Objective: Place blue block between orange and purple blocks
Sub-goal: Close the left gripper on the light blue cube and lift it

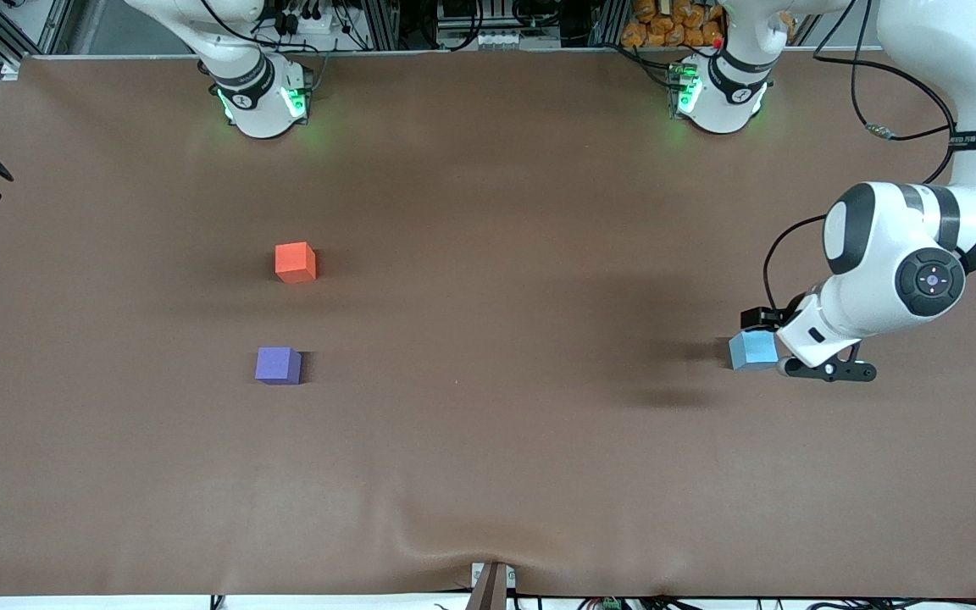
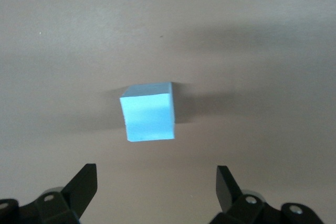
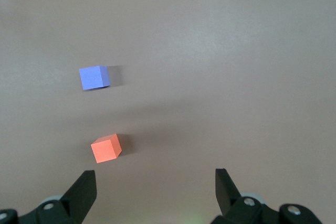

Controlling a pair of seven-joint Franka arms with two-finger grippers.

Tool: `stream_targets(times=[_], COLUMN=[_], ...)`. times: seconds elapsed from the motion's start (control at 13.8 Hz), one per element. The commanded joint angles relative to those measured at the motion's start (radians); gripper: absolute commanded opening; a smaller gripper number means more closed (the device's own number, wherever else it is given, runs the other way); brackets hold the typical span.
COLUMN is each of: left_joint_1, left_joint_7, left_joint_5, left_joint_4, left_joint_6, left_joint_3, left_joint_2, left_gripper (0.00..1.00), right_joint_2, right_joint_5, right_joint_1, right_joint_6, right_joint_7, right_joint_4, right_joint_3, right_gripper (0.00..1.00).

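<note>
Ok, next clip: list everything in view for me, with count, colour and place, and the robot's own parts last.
blue block: one, light sky blue, on the table toward the left arm's end, resting free below the left gripper.
orange block: one, orange-red, toward the right arm's end of the table.
purple block: one, violet, nearer the front camera than the orange block, apart from it.
table: one, brown cover.
left gripper: one, black fingers open, well above the blue block, not gripping it.
right gripper: one, fingers open, raised over the table above the orange and purple blocks; this arm waits.
</note>
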Motion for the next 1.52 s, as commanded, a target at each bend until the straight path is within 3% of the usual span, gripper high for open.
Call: stream_targets(times=[0.0, 0.58, 1.16, 1.23, 1.38, 1.45], left_joint_1=[0.024, 0.038, 0.041, 0.041, 0.041, 0.04], left_joint_7=[0.01, -0.01, -0.011, -0.01, -0.007, 0.006], left_joint_5=[0.003, -0.01, -0.029, -0.029, -0.029, -0.029], left_joint_4=[-0.081, -0.093, -0.092, -0.095, -0.093, -0.092], left_joint_6=[0.111, 0.284, 0.303, 0.303, 0.3, 0.292], left_joint_3=[-0.004, -0.004, -0.004, -0.004, -0.004, -0.004], left_joint_2=[0.0, 0.112, 0.146, 0.152, 0.158, 0.157], left_gripper=[1.0, 1.0, 1.0, 0.93, 0.62, 0.4], right_joint_2=[0.004, 0.004, 0.004, 0.004, 0.007, 0.007], right_joint_5=[0.021, 0.021, 0.021, 0.021, 0.021, 0.018], right_joint_1=[-0.019, -0.019, -0.019, -0.016, -0.015, -0.021], right_joint_6=[-0.005, -0.005, -0.006, -0.008, -0.005, -0.005], right_joint_7=[-0.003, -0.003, -0.005, -0.007, -0.007, -0.007], right_joint_4=[0.013, 0.013, 0.013, 0.012, 0.013, 0.015], right_joint_3=[0.011, 0.011, 0.011, 0.013, 0.013, 0.013], right_gripper=[1.0, 1.0, 1.0, 1.0, 1.0, 1.0])
